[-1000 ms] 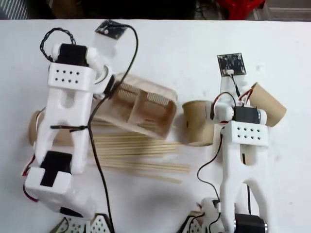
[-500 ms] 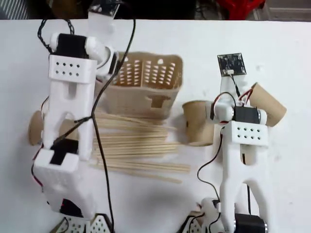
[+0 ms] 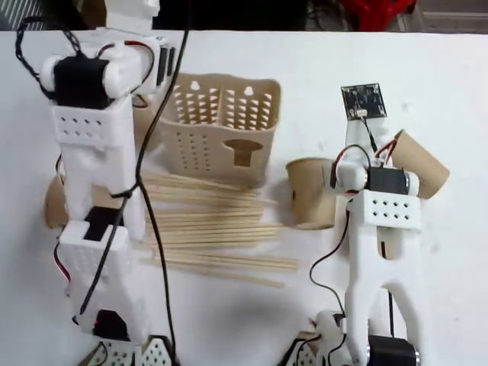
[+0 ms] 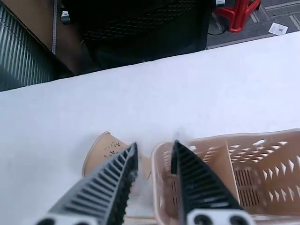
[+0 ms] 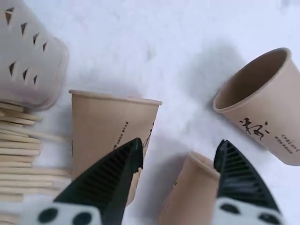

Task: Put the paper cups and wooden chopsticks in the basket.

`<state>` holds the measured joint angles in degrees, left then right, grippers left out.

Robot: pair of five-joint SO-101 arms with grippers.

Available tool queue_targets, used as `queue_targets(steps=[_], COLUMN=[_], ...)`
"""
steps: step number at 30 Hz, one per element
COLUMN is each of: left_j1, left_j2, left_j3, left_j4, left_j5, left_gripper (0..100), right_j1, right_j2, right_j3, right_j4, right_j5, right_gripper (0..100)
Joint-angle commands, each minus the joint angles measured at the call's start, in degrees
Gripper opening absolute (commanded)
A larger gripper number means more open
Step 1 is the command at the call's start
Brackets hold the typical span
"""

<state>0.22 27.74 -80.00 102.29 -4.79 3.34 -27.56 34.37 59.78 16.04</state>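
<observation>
I see my left gripper (image 4: 154,145), jaws slightly parted, at the upright basket's (image 3: 221,126) 10 o'clock corner. The chopsticks (image 3: 221,229) lie at the basket's 6 o'clock. My right gripper (image 5: 180,143) hangs wide apart above the cups (image 5: 112,126) at the basket's 4 o'clock.

White table (image 3: 305,76), basket (image 3: 206,149) standing, wooden chopsticks (image 3: 221,229) spread just beside it, paper cups (image 3: 309,194) on their sides

No word or number can be read anywhere. One paper cup (image 5: 265,101) bears dark brush-style characters beside a line of tiny print. A second paper cup (image 5: 110,131) and another paper cup (image 4: 104,151) carry small dark lettering, too small to make out.
</observation>
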Motion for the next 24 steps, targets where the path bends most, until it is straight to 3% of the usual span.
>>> queue_targets(steps=[1, 7, 16, 24], left_j1=[-2.2, -6.8, -8.9, -13.7], left_j2=[-3.3, -20.4, -44.5, -62.8], left_j3=[-1.4, 15.2, 59.6, 99.1], left_j4=[0.4, 0.4, -0.5, -16.2], left_j5=[0.6, 0.3, -4.0, -4.3], left_gripper=[13, 13, 14, 14], right_j1=[2.7, 10.3, 15.2, 15.5], right_j2=[-4.9, -10.2, -8.8, 12.2], right_j3=[-3.5, -9.2, -11.4, -25.8], right_j4=[4.7, 13.7, 17.9, 29.1], right_j5=[4.5, 11.6, 26.5, 43.8], right_gripper=[25.4, 25.4, 25.2, 25.3])
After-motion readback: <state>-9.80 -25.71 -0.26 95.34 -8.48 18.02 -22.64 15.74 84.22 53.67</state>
